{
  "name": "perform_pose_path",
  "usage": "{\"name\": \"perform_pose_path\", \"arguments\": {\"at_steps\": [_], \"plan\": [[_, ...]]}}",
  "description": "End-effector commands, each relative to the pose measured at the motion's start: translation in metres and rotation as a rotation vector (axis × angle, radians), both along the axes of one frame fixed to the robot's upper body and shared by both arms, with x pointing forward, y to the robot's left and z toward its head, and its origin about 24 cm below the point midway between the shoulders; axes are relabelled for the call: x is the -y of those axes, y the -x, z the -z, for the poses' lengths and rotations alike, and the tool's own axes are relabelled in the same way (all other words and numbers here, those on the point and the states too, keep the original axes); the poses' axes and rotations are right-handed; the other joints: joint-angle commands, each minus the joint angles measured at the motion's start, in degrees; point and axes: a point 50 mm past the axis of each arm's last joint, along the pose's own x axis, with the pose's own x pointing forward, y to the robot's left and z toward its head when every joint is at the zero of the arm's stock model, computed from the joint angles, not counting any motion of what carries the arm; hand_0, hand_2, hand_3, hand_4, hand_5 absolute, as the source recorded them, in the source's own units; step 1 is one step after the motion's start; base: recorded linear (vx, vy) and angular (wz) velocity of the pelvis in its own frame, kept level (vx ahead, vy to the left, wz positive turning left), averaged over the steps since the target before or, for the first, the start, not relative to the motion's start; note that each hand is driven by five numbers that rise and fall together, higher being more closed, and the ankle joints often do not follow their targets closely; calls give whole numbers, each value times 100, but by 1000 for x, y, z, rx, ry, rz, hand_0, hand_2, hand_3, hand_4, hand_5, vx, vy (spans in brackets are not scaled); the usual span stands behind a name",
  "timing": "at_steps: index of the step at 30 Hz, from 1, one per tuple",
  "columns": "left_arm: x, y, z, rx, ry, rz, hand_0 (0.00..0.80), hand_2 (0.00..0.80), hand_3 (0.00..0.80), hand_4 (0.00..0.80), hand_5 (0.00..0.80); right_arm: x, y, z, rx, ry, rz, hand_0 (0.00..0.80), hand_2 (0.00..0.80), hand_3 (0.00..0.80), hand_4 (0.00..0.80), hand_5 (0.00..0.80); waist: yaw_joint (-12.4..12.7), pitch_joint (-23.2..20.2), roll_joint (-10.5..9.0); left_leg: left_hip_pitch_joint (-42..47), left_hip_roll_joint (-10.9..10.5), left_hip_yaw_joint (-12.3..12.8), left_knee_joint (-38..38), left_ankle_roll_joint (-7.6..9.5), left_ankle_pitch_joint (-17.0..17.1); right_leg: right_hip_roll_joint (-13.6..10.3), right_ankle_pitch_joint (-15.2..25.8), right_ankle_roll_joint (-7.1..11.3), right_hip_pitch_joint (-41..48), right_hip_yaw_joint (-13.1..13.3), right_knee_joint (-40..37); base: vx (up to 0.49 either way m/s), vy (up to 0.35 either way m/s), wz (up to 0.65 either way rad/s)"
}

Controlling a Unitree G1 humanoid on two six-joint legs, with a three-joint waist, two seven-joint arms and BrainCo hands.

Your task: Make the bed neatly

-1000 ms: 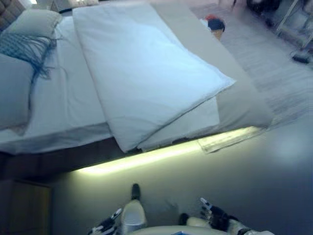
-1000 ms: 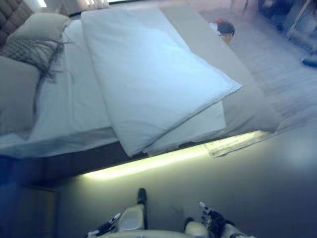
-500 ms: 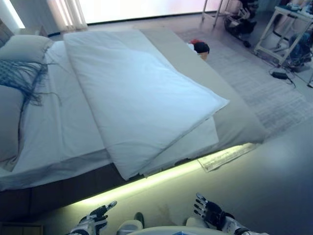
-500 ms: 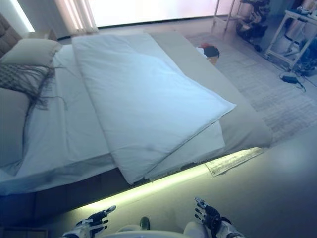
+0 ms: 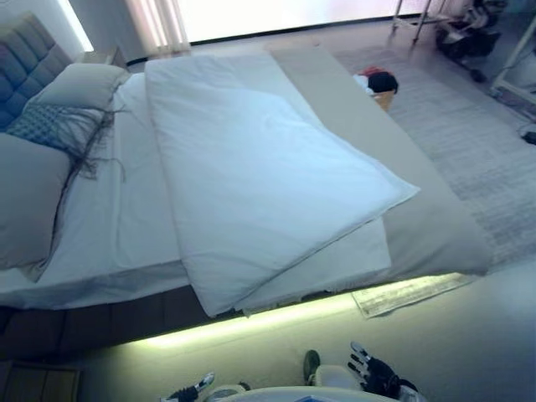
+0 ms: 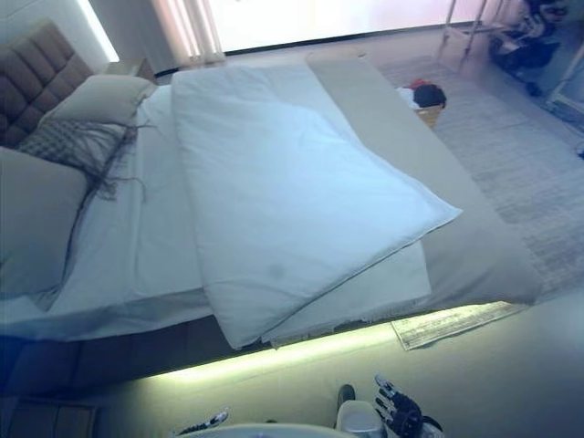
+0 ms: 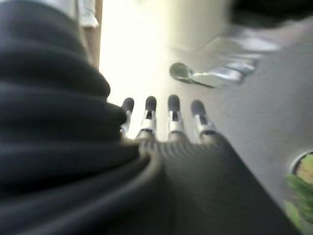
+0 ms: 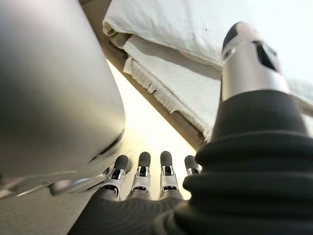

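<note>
A white duvet (image 5: 260, 167) lies folded and askew across the bed (image 5: 435, 226), over a white sheet (image 5: 126, 209); one corner hangs over the near edge. Two beige pillows (image 5: 29, 201) and a fringed grey throw (image 5: 63, 130) lie at the head end. My left hand (image 5: 191, 391) and right hand (image 5: 374, 374) hang well above the floor, well short of the bed. Both are open and empty, fingers straight. The right wrist view shows the bedding's edge (image 8: 186, 93) past the fingers (image 8: 142, 169).
A headboard (image 5: 25, 63) stands at the far left. A small rug (image 5: 414, 293) lies on the floor by the bed's near corner. A basket with clothes (image 5: 381, 84) sits beyond the bed. A patterned carpet (image 5: 477, 142) covers the floor on the right.
The camera has shifted: the bed now sits further right and lower in the picture. Both hands are at about the same height and stay open.
</note>
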Motion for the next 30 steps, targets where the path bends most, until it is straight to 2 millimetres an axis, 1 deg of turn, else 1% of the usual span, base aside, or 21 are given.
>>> {"name": "perform_pose_path", "arguments": {"at_steps": [1, 2, 3, 4, 5, 6, 7, 8, 9, 10, 11, 12, 13, 14, 17, 19, 23, 26, 28, 29, 30], "plan": [[-9, -20, -4, 50, -27, 40, 0, 0, 0, 0, 0, -11, -33, -7, 117, -32, -5, 0, 0, 0, 0, 0, 32, -4, -200, 471, -396, 297, 257, 177, -449, -431, 410, 555, -537, 94, 101, 225, -39, 1], [-9, -20, -4, 54, -27, 35, 0, 0, 0, 0, 0, -11, -34, -7, 118, -32, -10, 0, 0, 0, 0, 0, 18, -24, -188, 445, -344, 380, 452, 111, -376, -443, 360, 516, -534, 25, 131, 233, -9, 5], [-9, -21, -4, 61, -24, 25, 0, 0, 0, 0, 0, -11, -34, -8, 118, -37, -14, 0, 0, 0, 0, 0, 7, -37, -164, 366, -266, 457, 747, 1, -150, -430, 308, 454, -495, -43, 116, 194, -6, 10], [-8, -23, -4, 75, -20, 21, 0, 0, 0, 0, 0, -10, -36, -8, 121, -35, -14, 0, 0, 0, 0, 0, 53, 2, -194, -97, -141, 517, 1598, -182, 395, -452, 207, 333, -300, -79, 49, 176, 12, 17], [-8, -24, -5, 84, -17, 21, 0, 0, 0, 0, 0, -9, -36, -9, 122, -32, -17, 0, 0, 0, 0, 0, 100, 37, -199, -434, -84, 495, 1926, -254, 621, -463, 147, 279, -163, -117, 4, 138, 46, 25], [-5, -27, -4, 95, -12, 19, 0, 0, 0, 0, 0, -7, -38, -10, 131, -30, -9, 0, 0, 0, 0, 0, 173, 119, -218, -863, -24, 545, 2132, -266, 719, -517, 49, 260, 36, -99, -26, 135, 138, 26], [-2, -29, -4, 106, -10, 10, 0, 0, 0, 0, 0, -4, -42, -12, 146, -31, 4, 0, 0, 0, 0, 0, 227, 199, -220, -1078, 6, 592, 2155, -267, 664, -576, -24, 272, 175, -80, -46, 150, 256, 18], [-1, -31, -4, 110, -9, 7, 0, 0, 0, 0, 0, -2, -45, -14, 160, -30, 17, 0, 0, 0, 0, 0, 224, 238, -146, -974, 228, 771, 1389, -270, 621, -602, -125, 348, 259, -85, 7, 162, 331, 1], [-1, -32, -5, 113, -10, 16, 0, 0, 0, 0, 0, -1, -48, -15, 175, -34, 35, 0, 0, 0, 0, 0, 212, 251, -119, -968, 394, 917, 962, -307, 720, -643, -167, 392, 298, -93, 8, 160, 353, 9], [0, -34, -5, 114, -16, 34, 0, 0, 0, 0, 0, 1, -49, -16, 189, -39, 54, 0, 0, 0, 0, 0, 213, 287, -93, -1028, 522, 978, 703, -376, 922, -661, -206, 427, 369, -99, 2, 182, 338, 24], [0, -35, -5, 106, -28, 60, 0, 0, 0, 0, 0, 1, -50, -17, 197, -39, 68, 0, 0, 0, 0, 0, 273, 325, -93, -1117, 557, 952, 384, -391, 952, -767, -268, 499, 486, -124, 15, 169, 289, 38], [0, -35, -5, 102, -35, 73, 0, 0, 0, 0, 0, 0, -51, -17, 198, -39, 75, 0, 0, 0, 0, 0, 302, 341, -120, -1135, 504, 873, 416, -369, 875, -835, -279, 535, 519, -134, 26, 173, 278, 31], [-1, -35, -5, 99, -45, 75, 0, 0, 0, 0, 0, -1, -51, -16, 194, -47, 84, 0, 0, 0, 0, 0, 360, 337, -137, -1115, 327, 660, 417, -316, 751, -919, -274, 602, 531, -103, 50, 172, 279, 14], [-4, -34, -5, 103, -49, 75, 0, 0, 0, 0, 0, -2, -47, -15, 190, -62, 105, 0, 0, 0, 0, 0, 360, 304, -133, -957, 294, 750, 258, -282, 735, -1060, -184, 696, 524, -179, 37, 164, 247, 5], [-8, -32, -6, 90, -51, 92, 0, 0, 0, 0, 0, -5, -39, -12, 180, -80, 92, 0, 0, 0, 0, 0, 386, 237, -143, -777, 162, 745, 145, -179, 625, -1245, 24, 755, 613, -213, -167, 184, 188, -8], [-13, -29, -6, 75, -63, 88, 0, 0, 0, 0, 0, -10, -41, -11, 175, -90, 81, 0, 0, 0, 0, 0, 437, 177, -152, -752, 89, 759, 197, -106, 511, -1340, 122, 796, 695, -231, -355, 159, 132, -12], [-15, -31, -7, 80, -56, 77, 0, 0, 0, 0, 0, -15, -46, -11, 166, -98, 61, 0, 0, 0, 0, 0, 509, 142, -189, -901, 88, 913, 518, -70, 340, -1510, 272, 853, 671, -299, -458, 99, 91, 4], [-14, -35, -7, 73, -50, 110, 0, 0, 0, 0, 0, -14, -42, -10, 148, -93, 107, 0, 0, 0, 0, 0, 493, 121, -223, -983, 96, 941, 644, 17, 259, -1511, 116, 839, 706, -112, -236, 146, 49, -24], [-13, -34, -7, 61, -49, 176, 0, 0, 0, 0, 0, -11, -37, -9, 161, -98, 168, 0, 0, 0, 0, 0, 448, 146, -223, -1057, 73, 960, 733, 98, 248, -1528, 72, 728, 485, -55, 440, 154, 1, -1], [-14, -34, -7, 64, -59, 174, 0, 0, 0, 0, 0, -8, -37, -10, 177, -107, 188, 0, 0, 0, 0, 0, 401, 212, -209, -995, 103, 1051, 713, 119, 252, -1510, 155, 691, 181, -177, 798, 105, -35, -7], [-17, -37, -8, 76, -70, 149, 0, 0, 0, 0, 0, -6, -39, -12, 193, -116, 195, 0, 0, 0, 0, 0, 360, 289, -198, -939, 145, 1144, 705, 110, 239, -1516, 179, 659, -53, -279, 856, 81, -93, -15]]}}
